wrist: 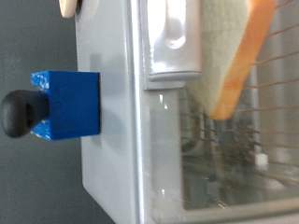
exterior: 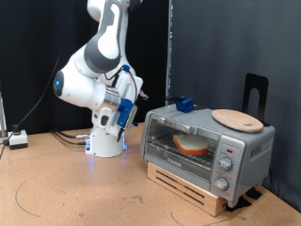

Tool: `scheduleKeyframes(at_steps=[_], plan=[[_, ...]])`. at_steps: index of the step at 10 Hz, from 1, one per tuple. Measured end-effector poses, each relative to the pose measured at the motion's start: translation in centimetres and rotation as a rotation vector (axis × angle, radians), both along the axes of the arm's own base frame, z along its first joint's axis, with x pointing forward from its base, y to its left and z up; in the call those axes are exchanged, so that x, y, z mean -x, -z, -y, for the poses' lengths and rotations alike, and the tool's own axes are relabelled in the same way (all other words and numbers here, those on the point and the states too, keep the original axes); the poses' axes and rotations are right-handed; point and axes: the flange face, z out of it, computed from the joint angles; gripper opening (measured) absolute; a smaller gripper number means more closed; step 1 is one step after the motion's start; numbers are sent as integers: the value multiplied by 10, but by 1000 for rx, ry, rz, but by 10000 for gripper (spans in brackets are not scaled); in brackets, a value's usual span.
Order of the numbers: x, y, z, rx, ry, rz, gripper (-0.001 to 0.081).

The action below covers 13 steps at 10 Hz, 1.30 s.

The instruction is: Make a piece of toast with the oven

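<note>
Silver-grey oven [exterior: 206, 145] encloses toast [exterior: 191, 144]; lettering illegible.

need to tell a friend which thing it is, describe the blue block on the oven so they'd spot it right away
Find the silver-grey toaster oven on its wooden stand at the exterior view's right. On its flat top, at the back corner toward the exterior view's left, sits a small bright blue block. The round light-wood board lies on the same top, but is tan and flat.

The gripper's fingers do not show in the wrist view. In the wrist view, the piece of toast [wrist: 238, 56] runs off the upper right edge, and the oven [wrist: 112, 168] is cropped on every side but the left. In the exterior view, the oven's knobs [exterior: 224, 168] are too small to read.
</note>
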Motion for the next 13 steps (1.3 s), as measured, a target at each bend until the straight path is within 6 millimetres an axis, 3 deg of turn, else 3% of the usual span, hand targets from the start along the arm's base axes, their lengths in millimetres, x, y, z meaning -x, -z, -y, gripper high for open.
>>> scheduleKeyframes(at_steps=[2, 4, 7, 11, 13], plan=[[-7, 2, 22, 42, 17, 5, 809], [-11, 0, 17, -3, 43, -6, 809], [-44, 4, 8, -85, 128, -35, 809], [-92, 25, 3, 56, 268, 30, 809], [-85, 22, -2, -16, 193, -23, 809]])
